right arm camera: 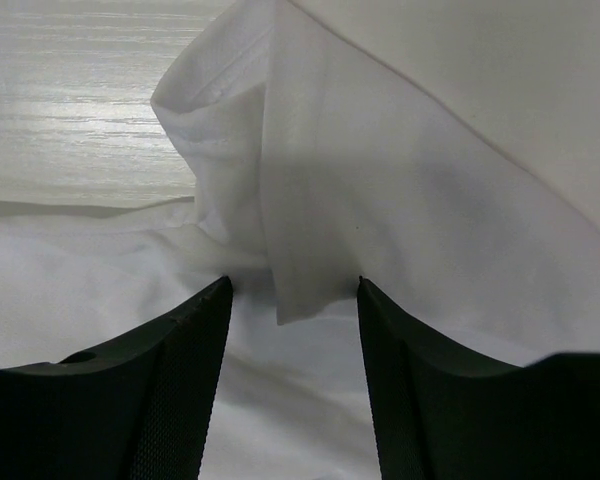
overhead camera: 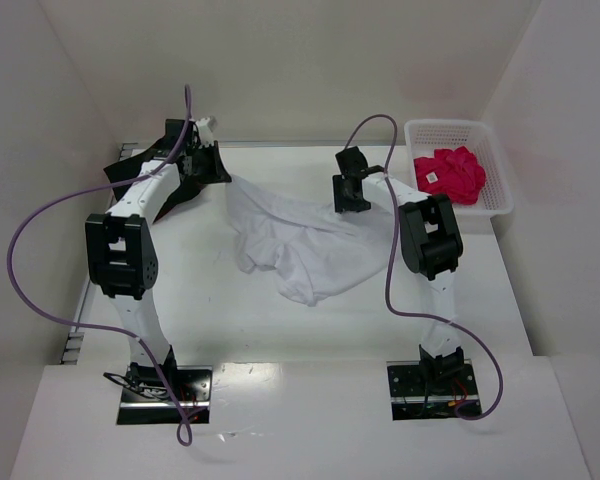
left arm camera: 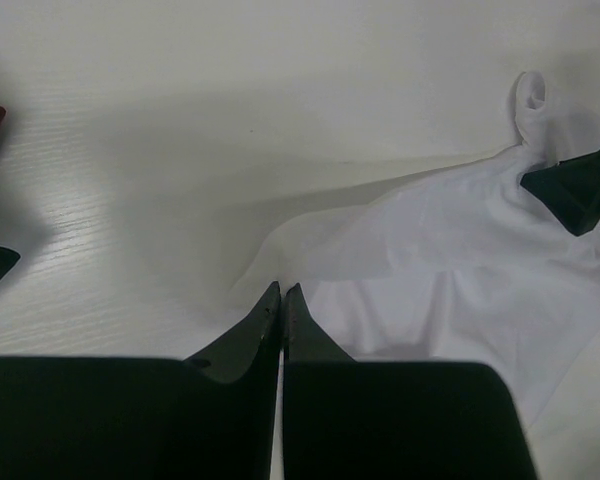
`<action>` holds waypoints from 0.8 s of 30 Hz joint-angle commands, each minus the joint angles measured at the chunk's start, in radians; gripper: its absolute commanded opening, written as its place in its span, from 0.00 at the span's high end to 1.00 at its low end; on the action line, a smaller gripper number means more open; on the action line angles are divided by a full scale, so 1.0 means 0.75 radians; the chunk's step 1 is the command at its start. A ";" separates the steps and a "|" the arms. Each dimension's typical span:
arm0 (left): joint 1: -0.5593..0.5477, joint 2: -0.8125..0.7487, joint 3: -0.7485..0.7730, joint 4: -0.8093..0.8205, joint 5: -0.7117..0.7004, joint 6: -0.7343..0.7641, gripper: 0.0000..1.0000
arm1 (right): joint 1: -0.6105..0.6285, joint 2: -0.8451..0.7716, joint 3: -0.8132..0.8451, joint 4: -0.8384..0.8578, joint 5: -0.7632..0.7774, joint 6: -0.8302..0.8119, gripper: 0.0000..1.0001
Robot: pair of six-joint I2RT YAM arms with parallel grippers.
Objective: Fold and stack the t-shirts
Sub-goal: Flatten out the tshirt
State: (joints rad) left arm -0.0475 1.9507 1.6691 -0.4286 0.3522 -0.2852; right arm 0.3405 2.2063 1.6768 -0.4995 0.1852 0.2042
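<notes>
Where the white t-shirt [overhead camera: 300, 250] lies rumpled in the middle of the tabletop [overhead camera: 230, 330], it rises toward the left arm along its far edge.
The left gripper [left arm camera: 282, 292] is closed, apparently pinching a thin edge of the cloth. The right gripper [right arm camera: 293, 286] stands with jaws apart around a fold lying on the table, not yet clamped on it. The fabric looks light, thin and limp: it sags and creases and has no stiffness, so it is best held at a doubled hem or seam, at two corners, and drawn taut. A single-layer pinch may slip. A pink-red t-shirt [overhead camera: 450, 172] sits bunched in the basket [overhead camera: 458, 125] at far right.
</notes>
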 commanded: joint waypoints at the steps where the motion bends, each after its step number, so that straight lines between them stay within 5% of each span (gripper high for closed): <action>1: 0.029 -0.012 -0.002 0.007 0.038 0.037 1.00 | 0.002 0.032 0.041 -0.025 0.117 -0.008 0.43; 24: 0.053 -0.012 -0.015 0.007 0.050 0.037 1.00 | -0.049 0.025 0.026 0.012 0.105 0.032 0.59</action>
State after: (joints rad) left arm -0.0232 1.9507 1.6661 -0.4290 0.3722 -0.2832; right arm 0.3140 2.2173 1.6931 -0.4992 0.2325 0.2203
